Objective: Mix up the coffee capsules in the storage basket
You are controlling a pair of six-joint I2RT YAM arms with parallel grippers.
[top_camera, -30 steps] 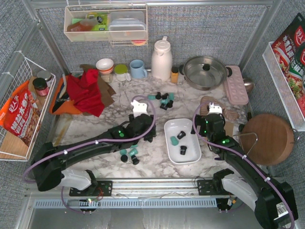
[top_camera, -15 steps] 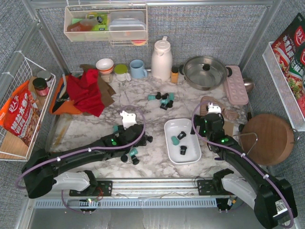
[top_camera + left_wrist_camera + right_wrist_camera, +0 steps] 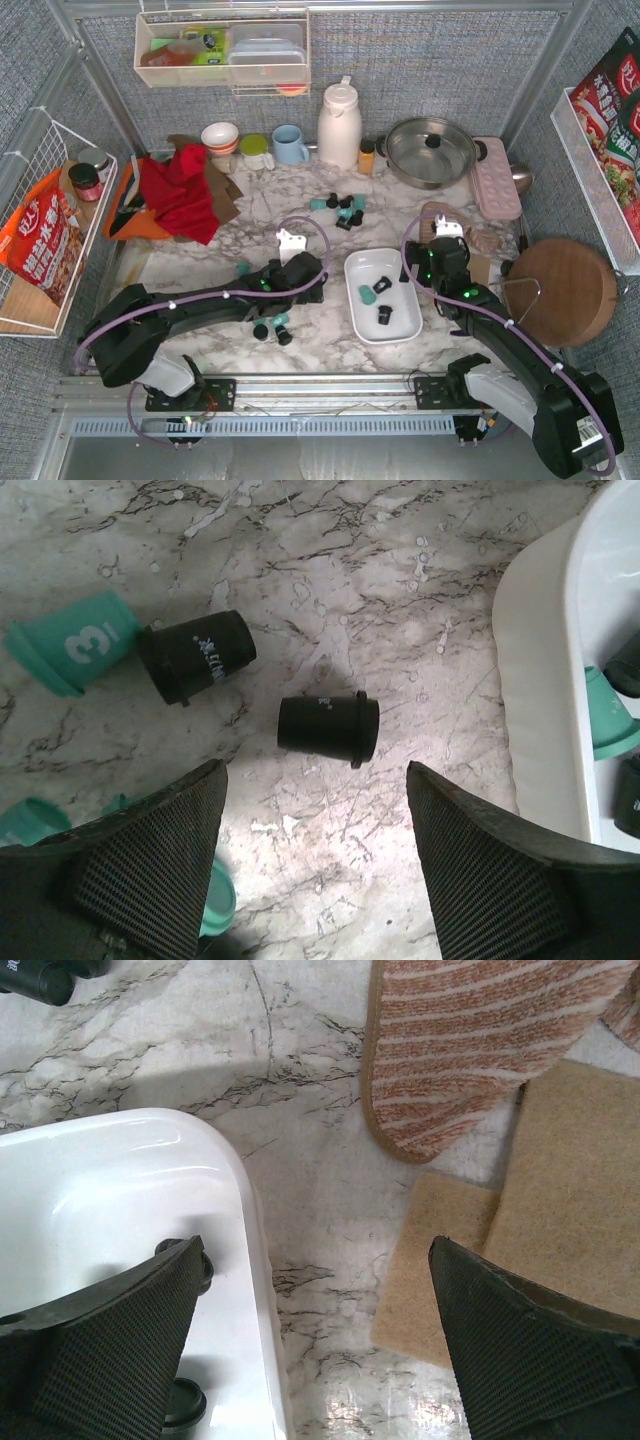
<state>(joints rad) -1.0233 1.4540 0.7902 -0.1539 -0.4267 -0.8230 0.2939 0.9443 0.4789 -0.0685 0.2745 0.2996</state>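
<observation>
Marble table (image 3: 200,270), mesh walls, clutter along the back edge. The basket (image 3: 352,262) sits mid-table between the two arms. Three capsules are inside as far as I can count: a teal capsule (image 3: 366,294) and two black ones. Most capsules are outside the basket: a bunch (image 3: 340,208) behind it and a few more (image 3: 272,325) by the left arm.

The left gripper (image 3: 315,775) is low over the table just left of the basket rim (image 3: 540,680). Its jaws are spread wide and hold nothing. A black capsule (image 3: 328,728) lies on its side just ahead of the fingertips, roughly centred between them and touching neither. A second black capsule (image 3: 195,658) and a teal "3" capsule (image 3: 70,645) lie further left, apart from it.

The step in hand looks like grabbing that black capsule for the basket. To do it well:
- Move forward a bit so the pads flank the body rather than its near edge.
- Go down close to the marble and centre before closing.
- Close slowly, because a round pod probably rolls or skids if one pad lands first.
- Its length runs across the jaws, so the squeeze goes end to end and it may pop out.
- Lift clear of the rim, then release low over bare basket floor.

The right gripper (image 3: 318,1250) is also spread wide and empty. It hangs over the basket's right rim (image 3: 250,1240), with one finger above the inside and the other above the table by the tan pad (image 3: 520,1230). It is best held clear of the drop.
</observation>
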